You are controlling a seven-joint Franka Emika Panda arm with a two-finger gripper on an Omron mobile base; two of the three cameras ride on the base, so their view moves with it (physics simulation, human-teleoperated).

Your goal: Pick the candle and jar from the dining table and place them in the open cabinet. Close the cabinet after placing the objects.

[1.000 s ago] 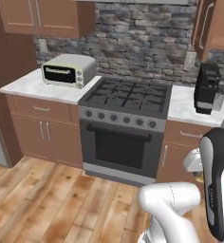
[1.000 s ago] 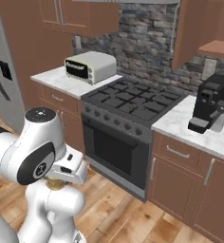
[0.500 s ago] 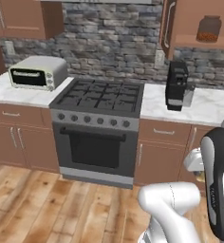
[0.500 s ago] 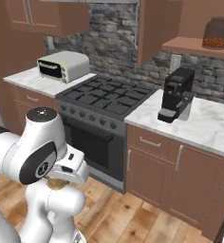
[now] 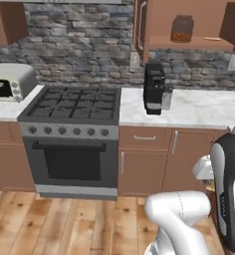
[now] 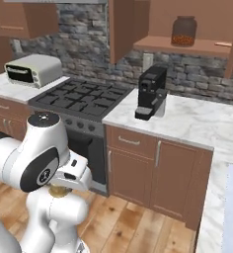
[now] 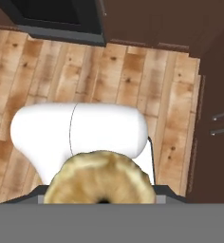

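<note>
The tan-gold candle (image 7: 102,178) sits at the bottom of the hand view, between the fingertips of my gripper (image 7: 103,198), which is shut on it. My gripper (image 6: 59,188) hangs low beside the robot's body, pointing down at the wooden floor. The glass jar (image 5: 181,28) with reddish-brown granules stands on the shelf of the open brown wall cabinet (image 5: 189,44); in the right base view the jar (image 6: 183,30) is at the top right on the cabinet's shelf (image 6: 158,47). The cabinet door (image 5: 142,27) stands open to the left. The dining table is out of view.
A black coffee machine (image 5: 154,88) stands on the marble counter (image 5: 199,107) under the cabinet. A stove (image 5: 72,104) is to the left, with a toaster oven (image 5: 7,82) beyond it. Brown lower cupboards (image 6: 148,168) front the counter.
The base has turned to the right, so the whole scene slid left. The open cabinet with the jar has come into fuller view. The arm's pose is unchanged.
</note>
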